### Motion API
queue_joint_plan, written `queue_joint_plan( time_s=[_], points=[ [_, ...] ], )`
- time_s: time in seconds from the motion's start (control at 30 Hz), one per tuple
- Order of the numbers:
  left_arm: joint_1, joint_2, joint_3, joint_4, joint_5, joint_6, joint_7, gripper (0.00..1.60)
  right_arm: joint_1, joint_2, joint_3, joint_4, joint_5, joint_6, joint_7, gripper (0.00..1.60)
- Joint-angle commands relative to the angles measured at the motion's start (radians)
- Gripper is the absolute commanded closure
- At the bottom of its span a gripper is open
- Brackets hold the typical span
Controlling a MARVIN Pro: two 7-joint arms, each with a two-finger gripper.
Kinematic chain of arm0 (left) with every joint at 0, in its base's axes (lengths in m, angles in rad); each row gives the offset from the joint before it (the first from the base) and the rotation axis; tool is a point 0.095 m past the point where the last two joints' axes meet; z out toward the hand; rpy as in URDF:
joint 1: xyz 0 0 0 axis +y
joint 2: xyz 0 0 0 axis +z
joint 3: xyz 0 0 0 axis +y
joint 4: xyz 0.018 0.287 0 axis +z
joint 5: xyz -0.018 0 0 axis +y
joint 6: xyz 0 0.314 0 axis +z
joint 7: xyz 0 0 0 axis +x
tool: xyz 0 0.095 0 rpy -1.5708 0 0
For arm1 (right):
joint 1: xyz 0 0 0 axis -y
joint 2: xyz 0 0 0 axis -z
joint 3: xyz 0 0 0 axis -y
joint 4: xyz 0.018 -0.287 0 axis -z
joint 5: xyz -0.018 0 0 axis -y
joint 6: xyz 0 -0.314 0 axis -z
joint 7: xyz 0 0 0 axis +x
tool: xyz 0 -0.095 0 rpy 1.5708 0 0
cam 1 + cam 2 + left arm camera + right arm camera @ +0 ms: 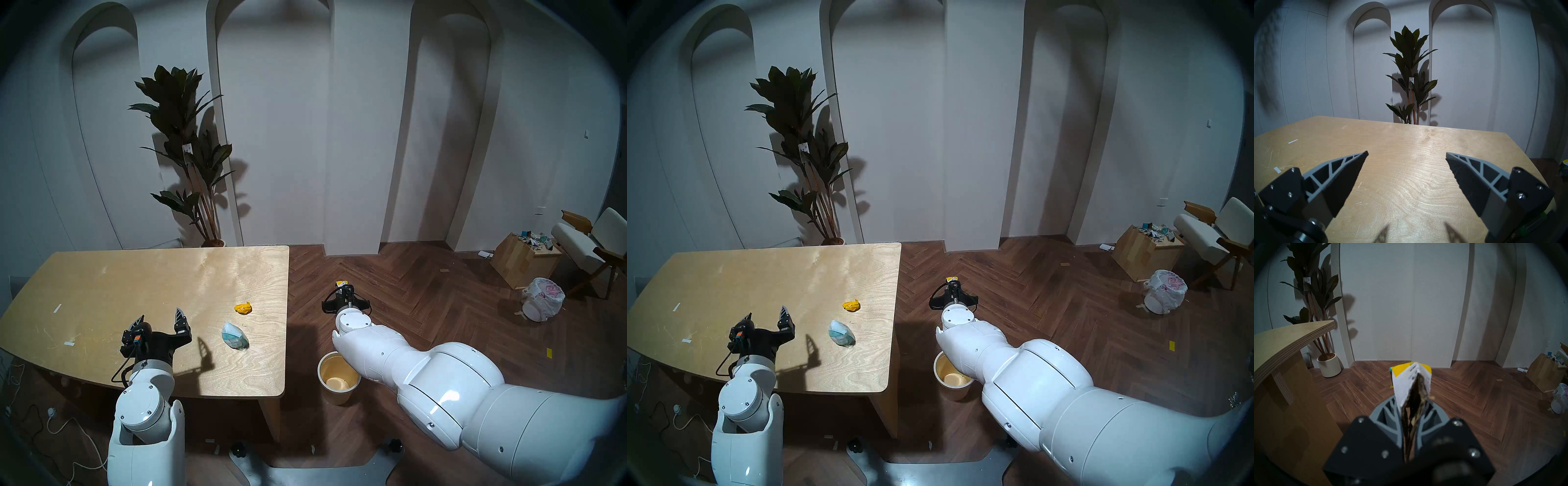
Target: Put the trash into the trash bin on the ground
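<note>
Right claw [1412,412] is clenched on the carton [1410,378], carried beyond the bin [339,378]; it should be drawn back over the rim before release. Left claw [159,317] is held spread, empty, above the desk [135,281].

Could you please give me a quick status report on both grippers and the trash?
Left gripper open, empty. Right gripper shut on white-and-yellow carton, beyond cream cylindrical bin. Yellow paper lump, teal-and-white plastic wrapper on table.
</note>
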Motion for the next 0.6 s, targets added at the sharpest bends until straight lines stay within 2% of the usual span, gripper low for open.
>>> queue_joint_plan(
  time_s=[0.0,0.57],
  points=[
    [-0.008,0.001,-0.002,-0.018,-0.002,-0.006,0.001,0.00,0.042,-0.020,0.006,0.001,0.003,-0.018,-0.002,1.60],
    [-0.008,0.001,-0.002,-0.018,-0.001,-0.006,0.001,0.00,0.031,-0.018,0.018,0.035,-0.005,-0.055,0.018,1.60]
  ],
)
